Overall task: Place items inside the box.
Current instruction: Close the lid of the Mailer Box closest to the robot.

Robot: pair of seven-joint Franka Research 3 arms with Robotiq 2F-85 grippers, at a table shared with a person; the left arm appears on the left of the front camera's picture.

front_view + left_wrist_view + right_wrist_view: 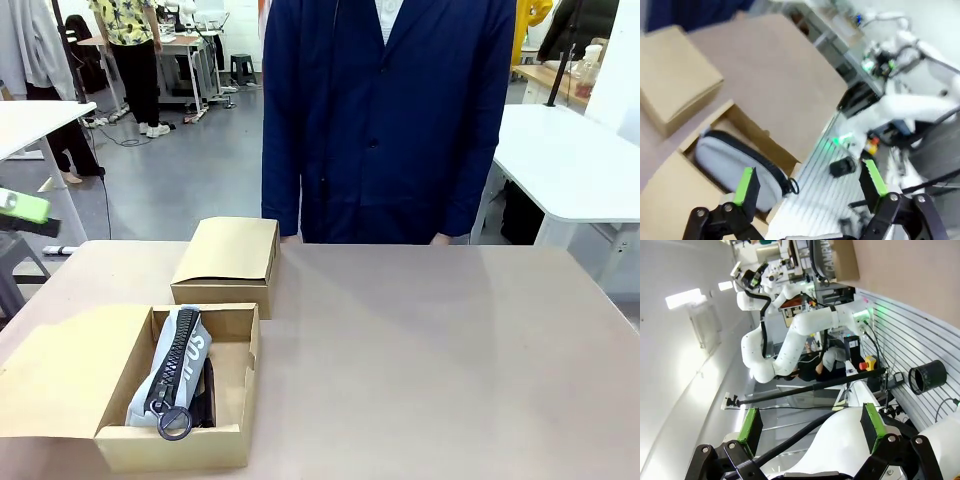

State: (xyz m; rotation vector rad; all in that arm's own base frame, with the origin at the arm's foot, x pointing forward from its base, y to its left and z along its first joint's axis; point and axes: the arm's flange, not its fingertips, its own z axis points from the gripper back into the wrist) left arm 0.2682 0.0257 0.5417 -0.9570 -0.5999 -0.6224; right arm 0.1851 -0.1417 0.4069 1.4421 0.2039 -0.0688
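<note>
**Right wrist camera faces the robot's own base, jaws wide apart**

The right gripper (811, 432) rises from the bottom edge with its two green-padded fingers (751, 430) spread wide and nothing between them. Behind them curves a white robot arm (790, 340), seen sideways against a pale wall. A red emergency button (866, 362) sits beside a ribbed grey surface (910, 340), and a black cylinder (927, 376) lies on that surface. At the top edge, a corner of the brown cardboard box (842, 260) shows, next to the tan table (910, 270).
</note>
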